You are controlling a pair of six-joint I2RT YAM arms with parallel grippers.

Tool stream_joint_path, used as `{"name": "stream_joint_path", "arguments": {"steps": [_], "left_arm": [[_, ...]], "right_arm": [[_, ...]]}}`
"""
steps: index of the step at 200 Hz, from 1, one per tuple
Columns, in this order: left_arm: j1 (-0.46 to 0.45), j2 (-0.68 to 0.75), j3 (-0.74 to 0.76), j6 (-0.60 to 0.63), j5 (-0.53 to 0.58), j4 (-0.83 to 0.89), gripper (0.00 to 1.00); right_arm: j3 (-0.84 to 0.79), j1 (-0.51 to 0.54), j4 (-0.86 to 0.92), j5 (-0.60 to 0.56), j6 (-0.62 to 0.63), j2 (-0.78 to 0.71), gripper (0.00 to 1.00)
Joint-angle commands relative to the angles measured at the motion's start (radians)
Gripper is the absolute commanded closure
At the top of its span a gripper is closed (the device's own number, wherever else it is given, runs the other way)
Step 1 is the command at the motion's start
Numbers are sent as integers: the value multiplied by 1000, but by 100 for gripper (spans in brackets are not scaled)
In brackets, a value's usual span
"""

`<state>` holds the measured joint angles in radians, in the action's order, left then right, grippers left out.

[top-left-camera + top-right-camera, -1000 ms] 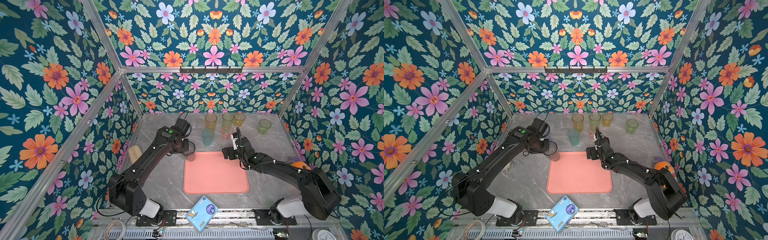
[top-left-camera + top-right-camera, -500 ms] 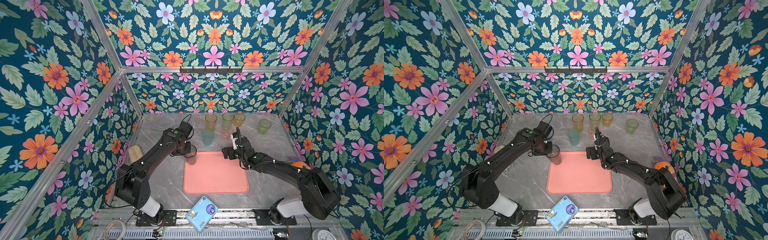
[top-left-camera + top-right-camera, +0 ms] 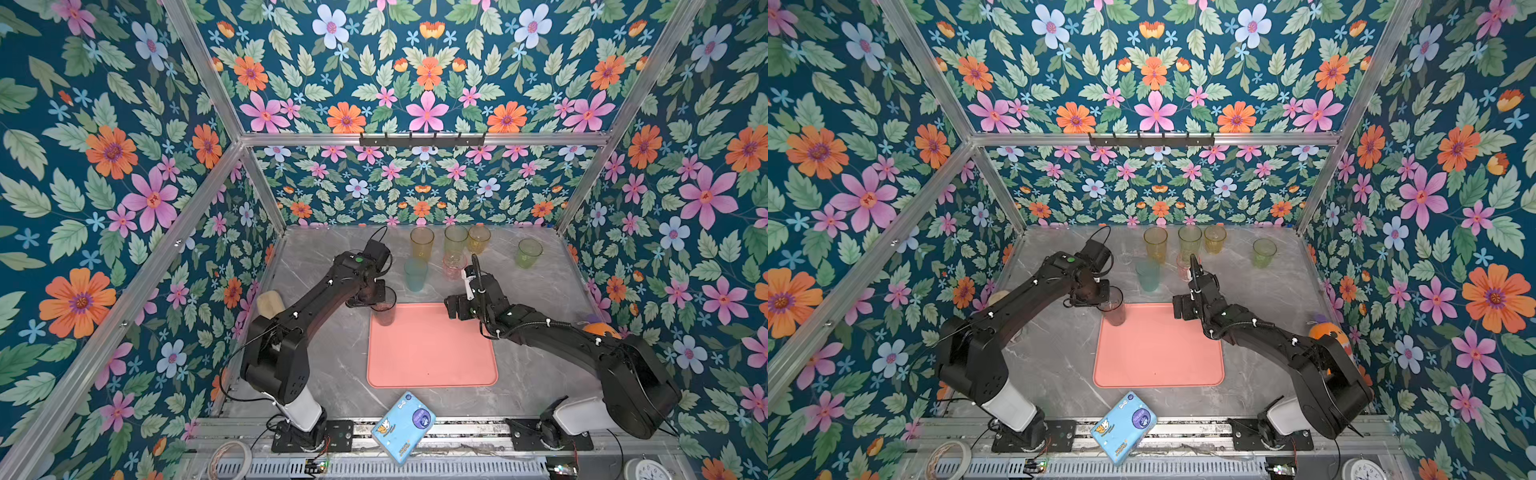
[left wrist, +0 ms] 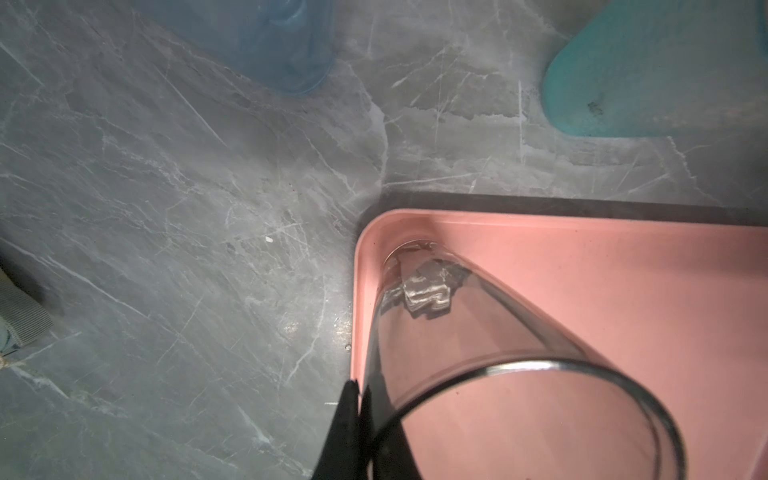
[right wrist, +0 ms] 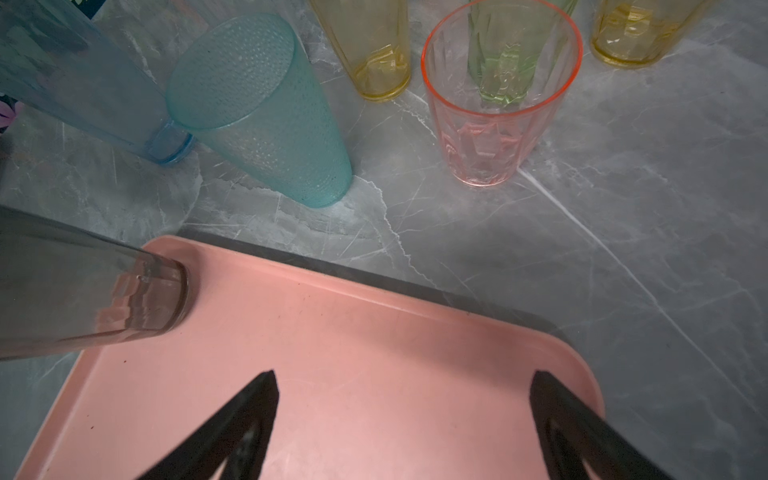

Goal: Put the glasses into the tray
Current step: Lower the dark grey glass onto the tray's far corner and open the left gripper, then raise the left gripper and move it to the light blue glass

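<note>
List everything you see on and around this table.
tray: one, salmon pink, table centre.
grey glass: one, smoky, tray's far left corner.
teal glass: one, just behind the tray.
blue glass: one, pale, beside the teal glass.
pink glass: one, behind the tray.
yellow glasses: two, back row.
green glasses: two, back row and far right.
packet: one, blue, front edge.
toy: one, orange, right edge.
tape roll: one, pale, front left rail.
tan object: one, left wall, partly hidden.
left fingers: shut on the grey glass's rim.
right fingers: open, above the tray's far edge.
</note>
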<state>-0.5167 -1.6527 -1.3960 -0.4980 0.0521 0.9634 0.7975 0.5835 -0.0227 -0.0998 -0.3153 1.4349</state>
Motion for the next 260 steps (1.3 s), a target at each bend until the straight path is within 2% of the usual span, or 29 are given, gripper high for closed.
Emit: {"name": "stream_joint_path", "arguments": {"steps": [1,43,91,170,206,260], "left_arm": [[-2,-10,-11,-12,15,1,100],[-5,-28,-17,-10,17,6,100],[-9,-32,-18,-10,26,6,81],[-9,-7,-56,-4,35,20,64],[-9,7,-113,0,65,31,54],[14,-2,-275,22,131,73,48]], "right_arm": [[9,1,2,-6,-4,5,4],[14,1,8,-9,-4,10,4],[24,0,17,-9,-4,24,4],[31,1,24,-9,-3,31,4],[23,0,23,0,-1,18,4],[6,1,7,0,7,-4,4]]}}
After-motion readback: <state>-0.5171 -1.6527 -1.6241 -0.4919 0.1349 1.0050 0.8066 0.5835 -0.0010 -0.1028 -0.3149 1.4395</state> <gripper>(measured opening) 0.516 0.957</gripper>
